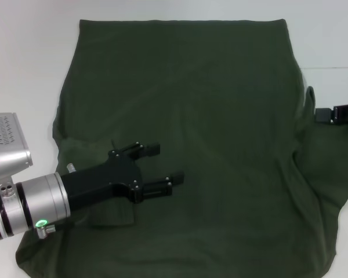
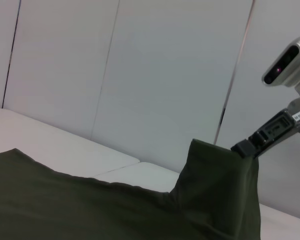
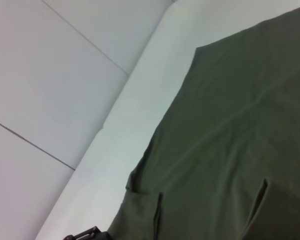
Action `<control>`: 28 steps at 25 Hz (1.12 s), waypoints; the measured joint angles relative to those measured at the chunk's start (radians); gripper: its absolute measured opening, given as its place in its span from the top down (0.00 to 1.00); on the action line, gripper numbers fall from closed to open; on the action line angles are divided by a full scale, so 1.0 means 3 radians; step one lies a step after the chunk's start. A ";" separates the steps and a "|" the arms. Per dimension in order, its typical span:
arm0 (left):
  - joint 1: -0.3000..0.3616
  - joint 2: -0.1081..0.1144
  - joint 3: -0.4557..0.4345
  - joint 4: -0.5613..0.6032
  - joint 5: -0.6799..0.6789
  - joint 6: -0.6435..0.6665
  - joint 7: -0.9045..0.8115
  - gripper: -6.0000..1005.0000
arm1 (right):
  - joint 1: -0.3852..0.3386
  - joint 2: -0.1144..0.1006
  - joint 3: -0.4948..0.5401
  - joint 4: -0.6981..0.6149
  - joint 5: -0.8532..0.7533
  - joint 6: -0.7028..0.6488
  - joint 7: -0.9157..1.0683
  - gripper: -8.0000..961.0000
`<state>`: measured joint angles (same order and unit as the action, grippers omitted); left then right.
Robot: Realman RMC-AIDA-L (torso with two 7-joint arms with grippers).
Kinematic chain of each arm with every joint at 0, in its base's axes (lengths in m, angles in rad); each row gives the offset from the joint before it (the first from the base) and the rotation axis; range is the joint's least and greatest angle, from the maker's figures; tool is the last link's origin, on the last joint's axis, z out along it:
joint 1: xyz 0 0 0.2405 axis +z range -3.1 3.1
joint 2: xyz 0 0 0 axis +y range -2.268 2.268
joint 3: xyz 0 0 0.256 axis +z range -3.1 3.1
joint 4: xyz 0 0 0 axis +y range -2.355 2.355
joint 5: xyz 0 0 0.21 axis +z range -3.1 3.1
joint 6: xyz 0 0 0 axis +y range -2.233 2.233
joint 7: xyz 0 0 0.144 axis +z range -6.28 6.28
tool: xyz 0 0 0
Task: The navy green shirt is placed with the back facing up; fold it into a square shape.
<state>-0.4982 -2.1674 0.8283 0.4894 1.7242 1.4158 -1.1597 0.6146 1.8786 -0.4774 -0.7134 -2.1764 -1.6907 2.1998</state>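
Olive navy green shirt [image 1: 209, 116]: right gripper [image 1: 327, 114] pinches its edge; left gripper [image 1: 162, 165] gapes.

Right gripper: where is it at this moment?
In the head view the right gripper is at the robot's right, shut on the right edge of the navy green shirt and lifting it off the table; the left gripper hovers open over the shirt's left part.

The white table [image 1: 29, 63] carries the spread navy green shirt [image 1: 209, 127].
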 joint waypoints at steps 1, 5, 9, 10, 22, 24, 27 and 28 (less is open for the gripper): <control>-0.0001 0.0000 0.0000 0.0000 0.0000 0.0000 0.0000 0.10 | 0.0019 0.0000 -0.0006 0.0000 -0.0008 0.0002 0.0009 0.95; -0.0001 0.0000 0.0000 0.0000 -0.0018 -0.0001 -0.0003 0.10 | 0.0048 -0.0007 -0.0025 -0.0026 -0.0112 0.0086 0.0057 0.95; -0.0001 0.0000 0.0000 0.0000 -0.0047 -0.0002 -0.0005 0.10 | 0.0008 -0.0013 -0.0033 -0.0046 -0.0186 0.0189 0.0094 0.95; -0.0002 0.0000 0.0000 0.0000 -0.0048 -0.0002 -0.0005 0.10 | -0.0012 -0.0014 -0.0034 -0.0046 -0.0204 0.0214 0.0097 0.95; -0.0005 0.0000 0.0000 0.0000 -0.0051 -0.0004 -0.0012 0.10 | -0.0241 -0.0034 -0.0044 -0.0046 -0.0588 0.0906 0.0194 0.94; -0.0003 0.0000 0.0001 0.0000 -0.0051 -0.0003 -0.0028 0.10 | -0.0246 -0.0023 -0.0050 -0.0046 -0.0663 0.1005 0.0168 0.94; -0.0002 0.0000 0.0005 0.0000 -0.0051 -0.0002 -0.0041 0.10 | -0.0242 -0.0009 -0.0068 -0.0046 -0.0739 0.1135 0.0109 0.94; -0.0001 0.0000 0.0005 0.0000 -0.0052 -0.0002 -0.0042 0.10 | -0.0239 -0.0004 -0.0076 -0.0046 -0.0749 0.1177 0.0090 0.94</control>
<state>-0.4985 -2.1675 0.8299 0.4893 1.7087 1.4153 -1.1722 0.5429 1.8773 -0.5000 -0.7271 -2.4012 -1.3377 2.2267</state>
